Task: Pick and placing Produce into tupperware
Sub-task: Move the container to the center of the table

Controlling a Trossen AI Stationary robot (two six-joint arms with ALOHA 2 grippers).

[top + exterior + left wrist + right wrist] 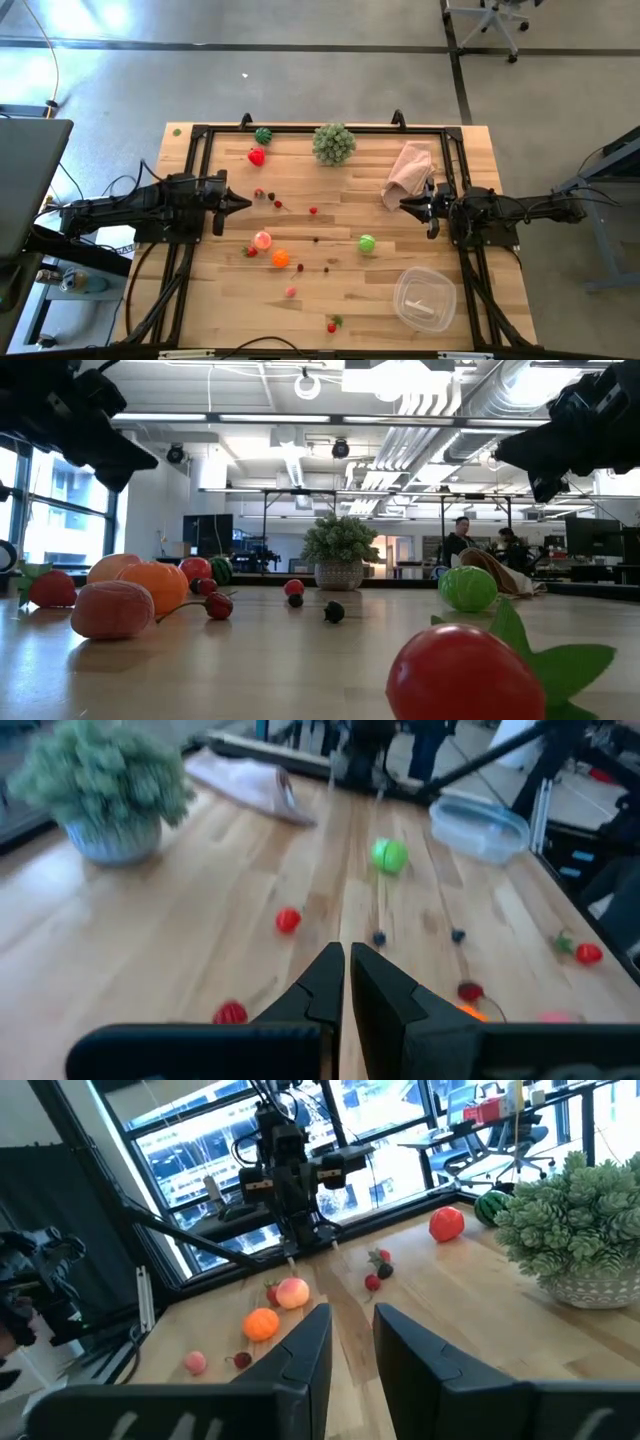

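Nearest the low camera lies a red tomato-like piece with a green leaf (465,672), resting on the bare table (330,190) and touched by nothing. The rest of the produce is scattered across the middle of the table: an orange piece (280,258), a pink-and-white piece (262,240), a bright green ball (367,243), a larger red piece (257,156) beside a dark green striped one (263,135) near the far rail, and several small red and dark bits between them. The tupperware (424,297) sits near the front right corner, well apart from most items and apparently empty. The left gripper (243,203) hangs above the table's left side with its jaws pressed together on nothing. The right gripper (407,206) hangs at the right side, just beside the pink cloth (408,170), its jaws narrowly parted and empty. No item has yet been collected, by this assessment. Risks noted: the round pieces are likely to roll if nudged by a descending finger; shut jaws must spread before any approach or they will merely push an item aside; the light container may slide when something is dropped in; the leafy ball (333,143) and cloth could be snagged in passing.
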